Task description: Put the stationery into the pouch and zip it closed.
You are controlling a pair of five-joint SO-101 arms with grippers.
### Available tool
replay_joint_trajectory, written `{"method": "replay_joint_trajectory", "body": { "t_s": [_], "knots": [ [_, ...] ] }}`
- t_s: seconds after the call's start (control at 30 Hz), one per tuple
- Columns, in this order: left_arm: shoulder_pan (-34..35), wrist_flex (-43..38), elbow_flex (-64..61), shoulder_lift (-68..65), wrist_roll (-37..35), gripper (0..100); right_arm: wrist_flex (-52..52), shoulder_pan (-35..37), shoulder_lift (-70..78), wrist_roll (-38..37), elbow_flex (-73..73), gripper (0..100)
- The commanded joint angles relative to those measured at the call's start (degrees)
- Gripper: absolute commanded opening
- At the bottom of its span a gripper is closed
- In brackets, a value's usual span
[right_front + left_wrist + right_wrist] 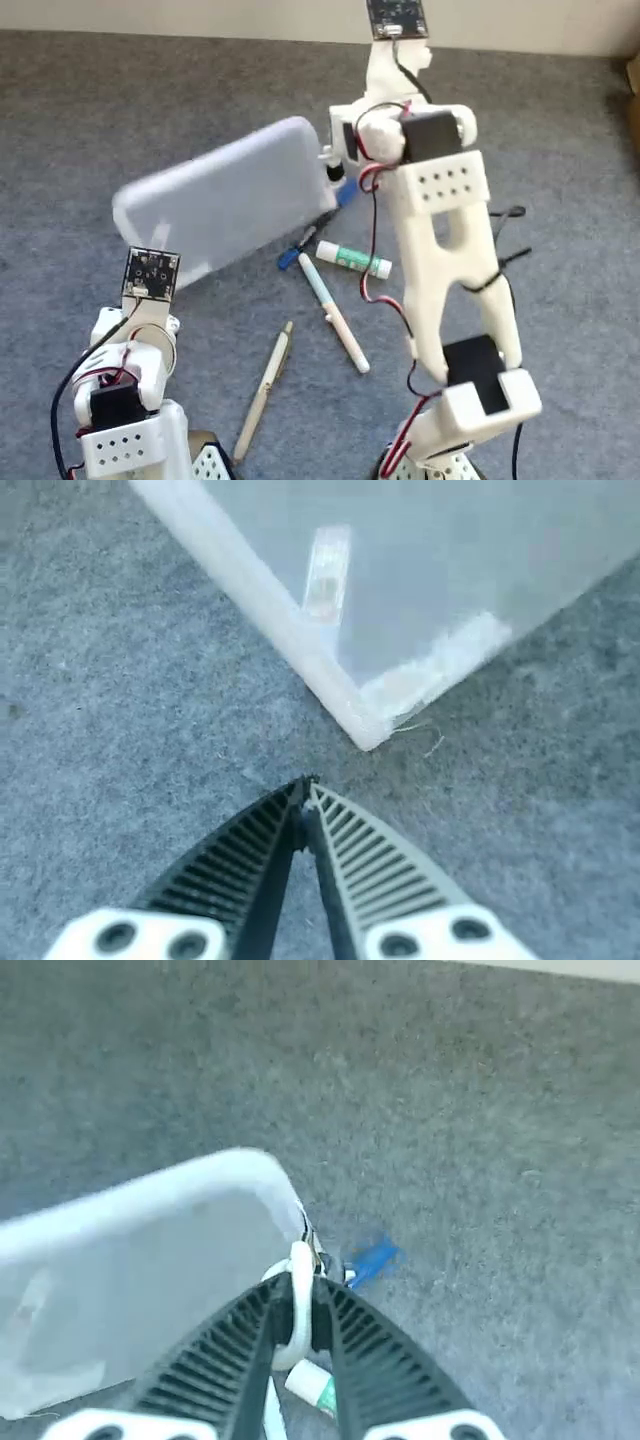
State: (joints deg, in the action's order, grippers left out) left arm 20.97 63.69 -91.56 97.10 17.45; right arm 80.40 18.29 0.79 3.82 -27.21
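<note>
I see left end effector point(305, 792) fully closed, empty, just beside pouch point(400, 570) corner. Right end effector point(300, 1282) clamped on zip ring point(299, 1258). Glue stick point(354, 259), white pen point(333, 312), beige pen point(262, 388) outside pouch.

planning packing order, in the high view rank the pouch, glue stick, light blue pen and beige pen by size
1. pouch, by far the largest
2. beige pen and light blue pen, about equal, too close to rank
3. glue stick, smallest
</note>
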Motion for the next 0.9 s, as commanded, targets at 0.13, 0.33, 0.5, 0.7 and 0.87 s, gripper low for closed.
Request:
{"method": "replay_joint_trajectory", "body": {
  "t_s": [0.13, 0.33, 0.5, 0.7, 0.87],
  "knots": [
    [0.84, -1.14, 0.48, 0.31, 0.44, 1, 6.64, -1.01, -9.27, -4.84, -3.82, 0.5],
    [0.84, -1.14, 0.48, 0.31, 0.44, 1, 11.65, -5.23, -12.44, -8.18, -3.65, 0.5],
    [0.84, -1.14, 0.48, 0.31, 0.44, 1, 18.24, -7.43, -14.11, -12.48, -3.65, 0.5],
    [0.75, -1.14, 0.48, 0.31, 0.44, 1, 20.53, -9.54, -18.59, -14.86, 1.1, 0.5],
    [0.75, -1.14, 0.48, 0.31, 0.44, 1, 20.53, -9.98, -23.69, -14.86, 10.33, 0.5]
  ]
}}
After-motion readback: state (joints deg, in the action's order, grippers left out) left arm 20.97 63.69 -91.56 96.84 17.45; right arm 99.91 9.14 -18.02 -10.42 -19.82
